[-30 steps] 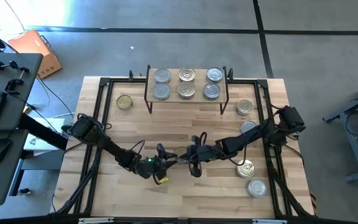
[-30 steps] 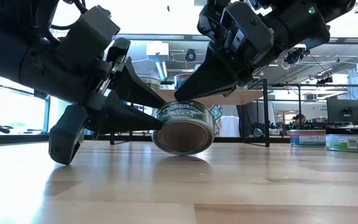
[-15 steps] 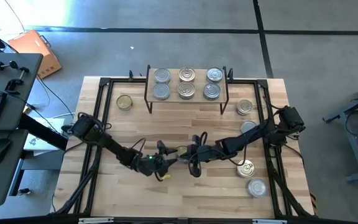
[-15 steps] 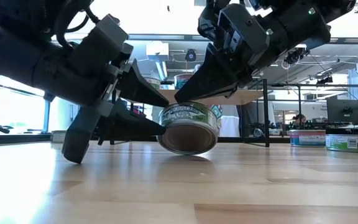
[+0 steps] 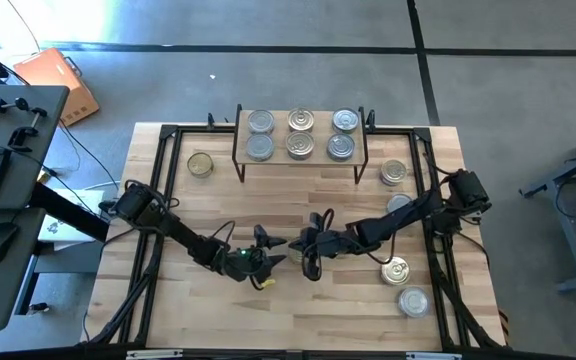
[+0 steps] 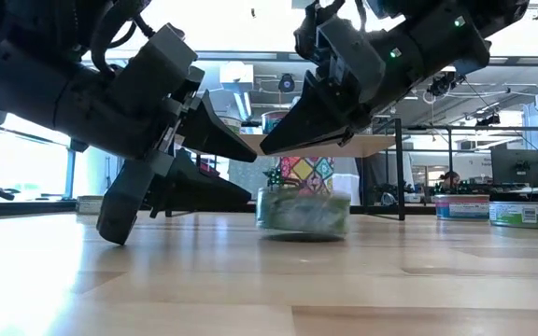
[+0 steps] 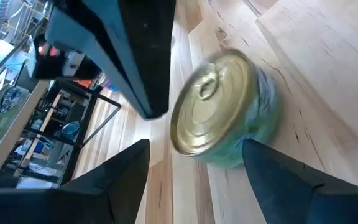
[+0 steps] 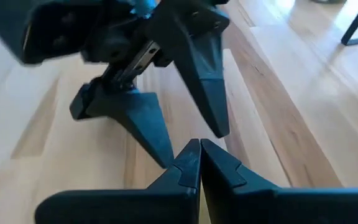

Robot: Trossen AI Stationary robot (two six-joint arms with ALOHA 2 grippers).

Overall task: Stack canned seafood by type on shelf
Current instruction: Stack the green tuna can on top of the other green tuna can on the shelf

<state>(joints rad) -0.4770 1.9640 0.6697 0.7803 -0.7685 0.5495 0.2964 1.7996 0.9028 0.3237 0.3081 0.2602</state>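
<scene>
At the near middle of the butcher-block table (image 5: 218, 205), a gold-topped, green-labelled tin (image 6: 303, 210) lies loose on the wood, blurred and seemingly unsettled, touched by neither arm. The left gripper (image 6: 241, 168) flanks it with fingers partly open and not gripping it; the right gripper (image 6: 271, 147), fingers pressed together and empty, hovers just above the tin's far side. The two tool tips nearly meet, so room around this tin looks tight, though bare board lies open between it and the shelf (image 5: 300, 150).

Along the right edge, four more tins (image 5: 395, 271) wait in a loose line near the black frame rail, crowded by the right arm's elbow. One gold-topped tin (image 5: 200, 165) sits alone toward the far left corner.

At the far edge, the shelf carries six tins (image 5: 300, 146) in three pairs, each pair apparently alike. By that count the job looks about half done, with six tins off the shelf and stacking upward the likely remaining room.
</scene>
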